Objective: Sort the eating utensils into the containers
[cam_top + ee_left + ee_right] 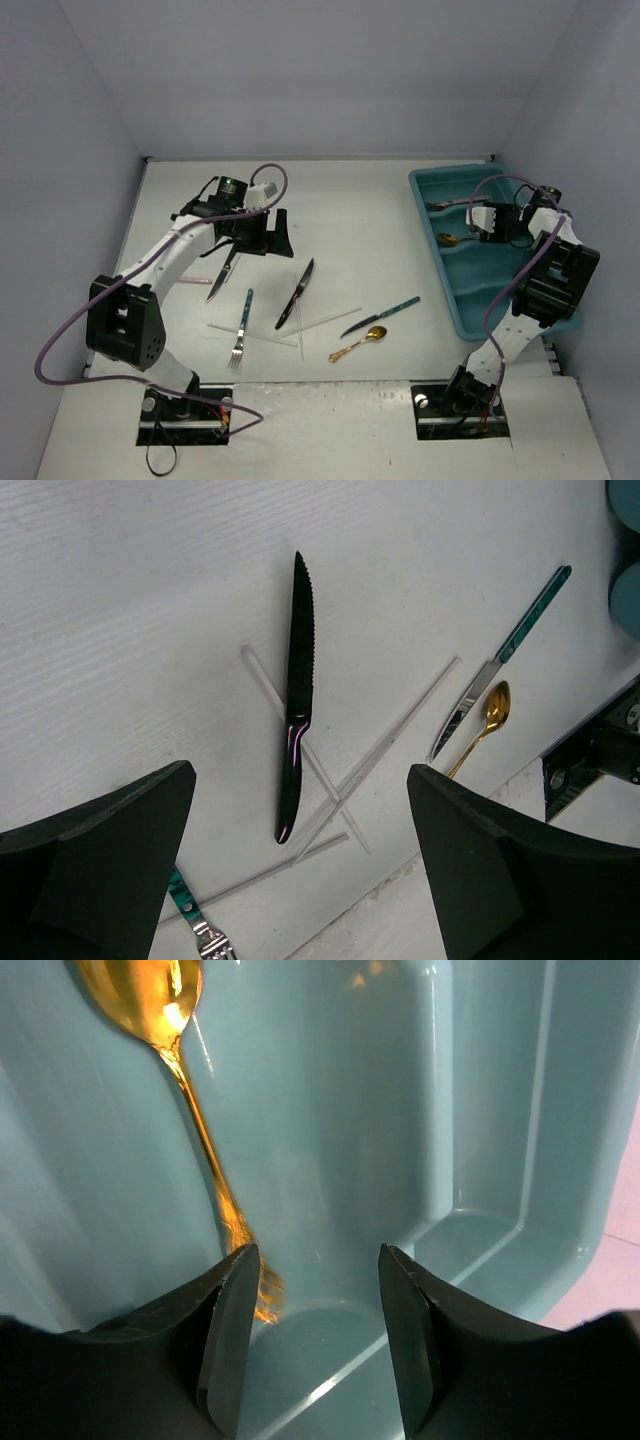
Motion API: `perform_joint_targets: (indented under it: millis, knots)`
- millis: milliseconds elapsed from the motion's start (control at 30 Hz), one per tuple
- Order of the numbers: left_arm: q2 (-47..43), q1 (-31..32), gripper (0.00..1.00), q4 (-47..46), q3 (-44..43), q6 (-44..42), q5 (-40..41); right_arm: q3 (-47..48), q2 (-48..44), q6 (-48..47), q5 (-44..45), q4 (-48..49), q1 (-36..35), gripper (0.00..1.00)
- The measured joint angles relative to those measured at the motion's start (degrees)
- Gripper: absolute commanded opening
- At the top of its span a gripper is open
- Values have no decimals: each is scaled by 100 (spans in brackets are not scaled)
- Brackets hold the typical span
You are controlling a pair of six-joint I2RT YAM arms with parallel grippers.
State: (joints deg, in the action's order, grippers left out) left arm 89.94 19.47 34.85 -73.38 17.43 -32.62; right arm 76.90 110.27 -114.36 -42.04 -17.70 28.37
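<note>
Jaws of the right gripper stand half apart, empty, gold spoon at ten o'clock. The left gripper gapes wide above a black knife

L fingers wide, R fingers half-open

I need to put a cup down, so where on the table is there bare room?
Bare: the far middle, between the left end effector and the teal tray. Crowded: the centre, around the black knife, fork, white sticks and gold spoon.
</note>
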Motion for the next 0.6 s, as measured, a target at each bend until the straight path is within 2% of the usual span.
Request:
perform_joint_targets:
  millis: [100, 233, 367, 467, 600]
  knots:
    - [-196, 270, 86, 0, 0, -92, 267, -156, -195, 1, -63, 15, -32, 45]
    - [-435, 901, 73, 1, 0, -455, 1017, -258, -783, 3, -216, -75, -201, 45]
    - [-428, 1291, 71, 146, 9, -590, 1758, -256, -1693, 12, -387, -63, -656, 45]
    - [-644, 1253, 71, 54, 506, -356, 2301, -327, -2426, 530, -567, -4, -1033, 46]
    - [-1354, 1133, 71, 322, 1491, 41, 2939, -736, -3386, 1542, -821, -13, -1299, 47]
